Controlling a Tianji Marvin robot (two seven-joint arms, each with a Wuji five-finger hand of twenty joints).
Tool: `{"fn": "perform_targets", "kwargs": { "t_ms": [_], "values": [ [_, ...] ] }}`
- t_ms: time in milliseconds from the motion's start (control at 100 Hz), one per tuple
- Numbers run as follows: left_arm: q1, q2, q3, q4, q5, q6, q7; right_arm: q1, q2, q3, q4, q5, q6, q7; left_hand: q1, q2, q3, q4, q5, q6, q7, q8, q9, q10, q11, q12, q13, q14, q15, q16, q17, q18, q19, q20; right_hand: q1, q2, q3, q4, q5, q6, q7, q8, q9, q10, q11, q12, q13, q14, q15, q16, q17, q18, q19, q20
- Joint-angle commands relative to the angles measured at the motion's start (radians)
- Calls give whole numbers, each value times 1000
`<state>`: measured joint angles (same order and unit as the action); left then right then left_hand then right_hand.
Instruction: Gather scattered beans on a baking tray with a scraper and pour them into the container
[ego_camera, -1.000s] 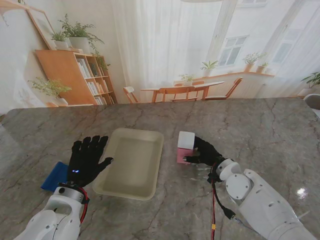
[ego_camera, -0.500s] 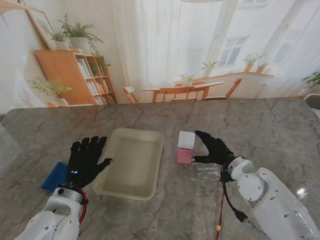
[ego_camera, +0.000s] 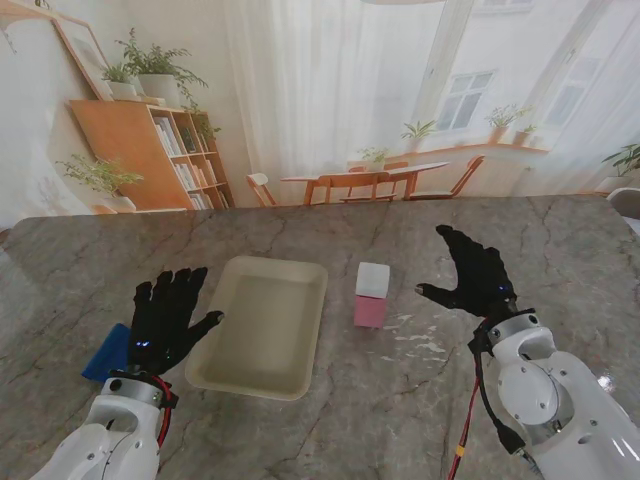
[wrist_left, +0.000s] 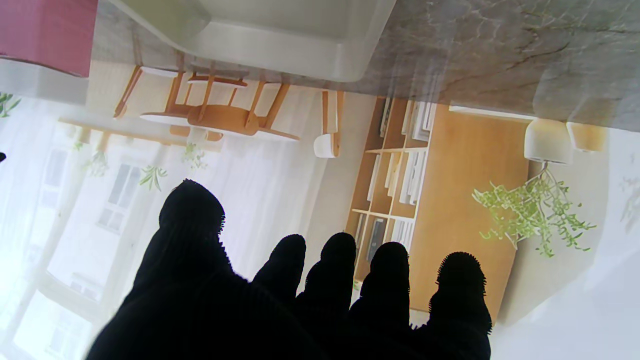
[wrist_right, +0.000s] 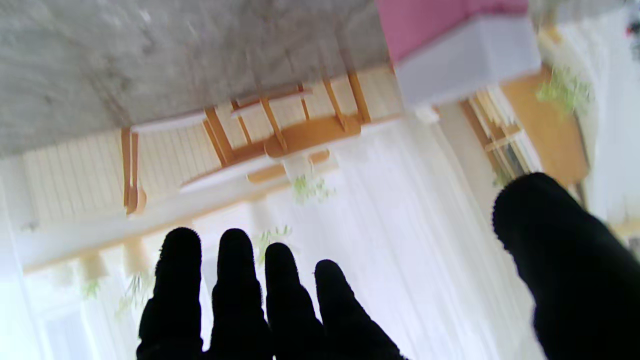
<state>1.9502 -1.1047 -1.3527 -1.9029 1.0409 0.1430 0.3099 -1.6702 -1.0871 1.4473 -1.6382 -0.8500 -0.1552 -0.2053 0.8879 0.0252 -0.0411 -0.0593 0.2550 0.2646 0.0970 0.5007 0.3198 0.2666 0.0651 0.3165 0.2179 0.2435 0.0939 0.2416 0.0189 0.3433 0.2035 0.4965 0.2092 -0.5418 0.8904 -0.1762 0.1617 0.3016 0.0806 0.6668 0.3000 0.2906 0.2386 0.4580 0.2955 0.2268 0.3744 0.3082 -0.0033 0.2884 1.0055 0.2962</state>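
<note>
Right hand (ego_camera: 474, 277) now off the pink-and-white container (ego_camera: 371, 295), fingers spread, left hand (ego_camera: 165, 318) spread, unmoved beside tray (ego_camera: 262, 323)

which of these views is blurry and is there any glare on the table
Right wrist view: motion-smeared, the pink and white container and the backdrop chairs soft-edged. Left wrist view: sharper, the tray rim crisp, though the window side washes out to white. Stand view: in focus, with a small bright glare spot on the marble table near the right arm; both robot hands are dark, near-featureless shapes.
</note>
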Motion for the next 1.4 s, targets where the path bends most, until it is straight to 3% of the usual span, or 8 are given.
{"fn": "perform_targets", "kwargs": {
  "t_ms": [0, 180, 260, 340, 570, 750, 900, 1390],
  "values": [
    [2, -7, 1, 3, -8, -11, 9, -3, -23, -17, -25, 21, 3, -13, -24, 69, 1, 28, 0, 0, -18, 0, 13, 7, -8, -9, -7, -6, -12, -12, 6, 35, -25, -26, -18, -8, 20, 45, 23, -33, 14, 25, 24, -29, 4, -18, 28, -26, -13, -12, 20, -27, -18, -24],
    [-23, -20, -2, 38, -71, -75, 77, -19, -44, -64, -62, 88, 35, -69, -47, 109, 1, 28, 22, 2, -10, 3, 48, 6, 2, -5, 41, -16, 6, -6, 76, 36, 33, -21, -48, 47, -24, 49, 125, -113, 72, 5, 164, -103, 2, -30, 180, -75, -37, -2, 123, -31, -28, -31],
    [-44, -27, -2, 62, -112, -119, 101, -10, -61, -95, -45, 156, 35, -111, -57, 123, 0, 27, 35, -2, -4, 6, 69, -1, 7, -1, 75, -20, 16, 0, 118, 48, 72, -16, -22, 130, -100, 66, 188, -144, 108, -17, 241, -117, -1, -25, 225, -76, -58, 14, 149, -19, -45, -17],
    [-69, -38, 0, 89, -191, -183, 111, 4, -79, -122, -15, 222, 37, -152, -65, 125, 1, 27, 46, -15, -2, 9, 110, -8, 12, 8, 113, -25, 22, 8, 147, 57, 142, -20, 5, 146, -120, 74, 233, -161, 128, -30, 289, -126, -4, -25, 254, -70, -65, 22, 160, -3, -56, -3],
    [-145, -55, 19, 157, -379, -324, 66, 20, -85, -138, 41, 309, 58, -117, -50, 114, 3, 29, 69, -30, 1, 7, 140, -21, 13, 7, 149, -25, 22, 16, 132, 49, 179, -34, 25, 184, -170, 83, 268, -181, 152, -48, 337, -136, -24, -16, 286, -72, -88, 41, 183, 29, -84, 38],
    [-177, -59, 32, 187, -478, -352, 9, 14, -89, -131, 47, 366, 86, -93, -48, 105, 1, 29, 81, -43, 1, 4, 160, -26, 14, 6, 173, -15, 26, 23, 133, 110, 191, -27, 30, 191, -186, 85, 254, -183, 152, -50, 328, -135, -31, -11, 275, -66, -88, 53, 179, 50, -96, 60],
    [-182, -62, 29, 200, -488, -364, 16, -4, -89, -117, 37, 383, 102, -82, -55, 110, 1, 29, 80, -49, 0, 2, 157, -30, 12, 5, 175, -5, 26, 31, 122, 138, 199, -10, 32, 182, -186, 87, 247, -187, 152, -51, 322, -134, -35, -8, 269, -64, -88, 59, 180, 53, -98, 75],
    [-189, -62, 33, 211, -497, -373, 13, -14, -88, -119, 23, 377, 110, -80, -51, 112, 2, 29, 83, -52, 0, 1, 155, -36, 11, 5, 178, 8, 31, 53, 107, 145, 204, 31, 30, 169, -169, 85, 244, -183, 155, -50, 318, -131, -36, 0, 262, -64, -84, 67, 182, 52, -113, 109]
  ]
}}
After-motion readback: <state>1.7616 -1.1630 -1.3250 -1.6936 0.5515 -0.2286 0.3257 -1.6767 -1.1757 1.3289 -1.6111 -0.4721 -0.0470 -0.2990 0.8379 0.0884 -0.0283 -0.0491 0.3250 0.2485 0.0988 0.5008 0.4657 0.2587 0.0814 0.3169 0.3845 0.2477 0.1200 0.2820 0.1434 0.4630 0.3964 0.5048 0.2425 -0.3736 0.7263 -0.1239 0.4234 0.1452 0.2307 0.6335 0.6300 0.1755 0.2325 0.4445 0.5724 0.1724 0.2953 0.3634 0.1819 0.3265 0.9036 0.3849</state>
